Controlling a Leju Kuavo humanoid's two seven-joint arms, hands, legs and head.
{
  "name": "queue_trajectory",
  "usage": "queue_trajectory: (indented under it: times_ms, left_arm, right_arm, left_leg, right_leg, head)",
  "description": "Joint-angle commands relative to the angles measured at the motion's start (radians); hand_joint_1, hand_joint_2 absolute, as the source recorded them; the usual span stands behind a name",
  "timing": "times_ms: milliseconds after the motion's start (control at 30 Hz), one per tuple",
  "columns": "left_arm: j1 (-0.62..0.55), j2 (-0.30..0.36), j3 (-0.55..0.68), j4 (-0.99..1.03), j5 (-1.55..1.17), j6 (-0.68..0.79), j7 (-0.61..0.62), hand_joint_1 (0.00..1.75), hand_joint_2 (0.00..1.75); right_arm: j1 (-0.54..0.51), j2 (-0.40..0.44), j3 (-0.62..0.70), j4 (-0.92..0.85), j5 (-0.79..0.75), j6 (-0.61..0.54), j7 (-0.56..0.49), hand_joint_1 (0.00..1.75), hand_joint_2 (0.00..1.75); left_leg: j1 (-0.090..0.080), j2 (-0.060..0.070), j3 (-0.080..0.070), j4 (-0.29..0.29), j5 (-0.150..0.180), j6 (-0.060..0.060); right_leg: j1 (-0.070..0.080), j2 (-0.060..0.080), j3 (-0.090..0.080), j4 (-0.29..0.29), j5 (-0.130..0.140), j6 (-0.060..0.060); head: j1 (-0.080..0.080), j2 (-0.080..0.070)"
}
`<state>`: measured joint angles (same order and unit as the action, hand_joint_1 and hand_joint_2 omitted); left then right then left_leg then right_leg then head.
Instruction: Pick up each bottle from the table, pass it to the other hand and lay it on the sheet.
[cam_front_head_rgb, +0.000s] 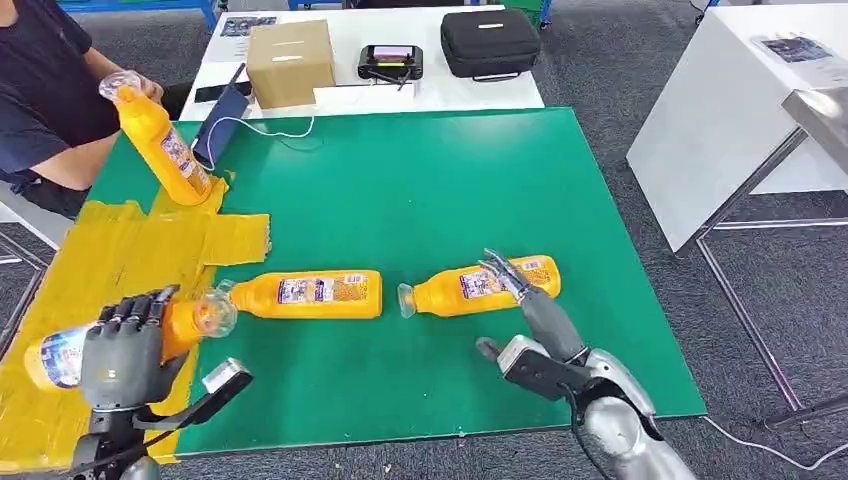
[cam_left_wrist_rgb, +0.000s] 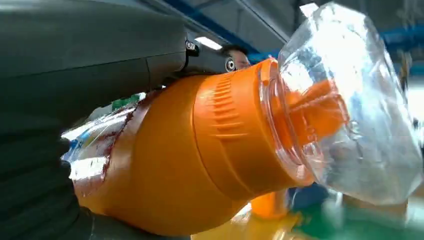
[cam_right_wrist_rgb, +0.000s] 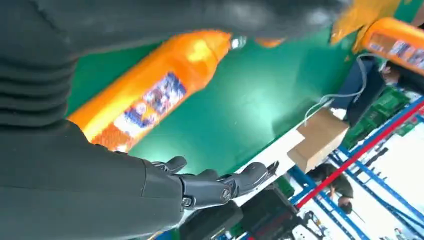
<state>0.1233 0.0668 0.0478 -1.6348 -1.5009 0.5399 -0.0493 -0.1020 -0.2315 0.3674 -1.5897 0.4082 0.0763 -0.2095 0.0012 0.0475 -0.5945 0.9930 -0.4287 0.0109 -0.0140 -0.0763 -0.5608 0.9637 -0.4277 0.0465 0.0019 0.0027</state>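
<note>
Bottles of orange plastic with clear caps lie about the green-matted counter (cam_front_head_rgb: 420, 180). The left hand (cam_front_head_rgb: 122, 352) at the near left wraps its fingers (cam_front_head_rgb: 135, 310) round one orange bottle (cam_front_head_rgb: 60, 355), held on its side above the yellow taped sheet (cam_front_head_rgb: 110, 250), its clear cap (cam_front_head_rgb: 214, 312) pointing right; the left wrist view shows the same bottle (cam_left_wrist_rgb: 200, 150) close up, with the grip around its body. Just right of that cap a second orange bottle with a printed label (cam_front_head_rgb: 310, 294) lies flat on the green mat, cap to the left. A third orange labelled bottle (cam_front_head_rgb: 478, 286) lies flat further right, cap also to the left. The right hand (cam_front_head_rgb: 535, 310) reaches over this third bottle with its fingers (cam_front_head_rgb: 505, 275) spread apart, their tips over its label; whether they touch it I cannot tell. The right wrist view shows that bottle (cam_right_wrist_rgb: 150, 95) beside the outstretched dark fingers (cam_right_wrist_rgb: 235, 182). At the far left a fourth orange bottle (cam_front_head_rgb: 160, 145) stands upright in front of a person's hand, its base on the far edge of the yellow sheet. Beyond the mat stand a brown cardboard box (cam_front_head_rgb: 290, 62) and a black zipped case (cam_front_head_rgb: 490, 42).
</note>
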Motion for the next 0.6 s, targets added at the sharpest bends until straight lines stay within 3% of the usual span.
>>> queue_trajectory:
  times_ms: [33,300,500,600]
  left_arm:
    - [-0.074,0.171,-0.163,0.35,0.165,-0.184,-0.075,0.0,0.0]
    - [-0.085,0.184,-0.173,0.35,0.212,-0.226,-0.099,0.0,0.0]
    - [-0.159,0.178,-0.19,0.405,0.338,-0.243,-0.167,0.0,0.0]
    - [-0.173,0.12,-0.138,0.364,0.472,-0.216,-0.208,0.0,0.0]
  right_arm:
    - [-0.224,0.009,0.106,0.265,0.076,0.01,0.053,0.0,1.75]
    - [-0.246,0.002,0.124,0.29,0.081,0.018,0.057,0.0,1.75]
    - [-0.411,0.016,0.218,0.545,0.178,0.005,0.08,0.0,1.75]
    - [-0.46,0.012,0.261,0.645,0.256,0.002,0.115,0.0,1.75]
  left_leg:
    - [0.0,0.001,0.006,-0.003,0.001,-0.001]
    - [0.001,-0.002,0.004,-0.002,0.0,-0.001]
    - [0.0,-0.001,0.004,-0.002,0.001,-0.001]
    - [0.001,-0.001,0.002,-0.001,0.001,-0.001]
  right_leg:
    - [-0.001,0.011,0.004,-0.002,0.001,-0.002]
    - [0.0,0.007,0.004,-0.001,0.0,-0.002]
    - [0.0,0.008,0.004,-0.001,0.001,-0.002]
    - [0.0,0.008,0.002,0.0,0.002,-0.002]
  head:
    - [0.0,0.0]
    - [0.0,0.0]
    - [0.0,0.0]
    - [0.0,0.0]
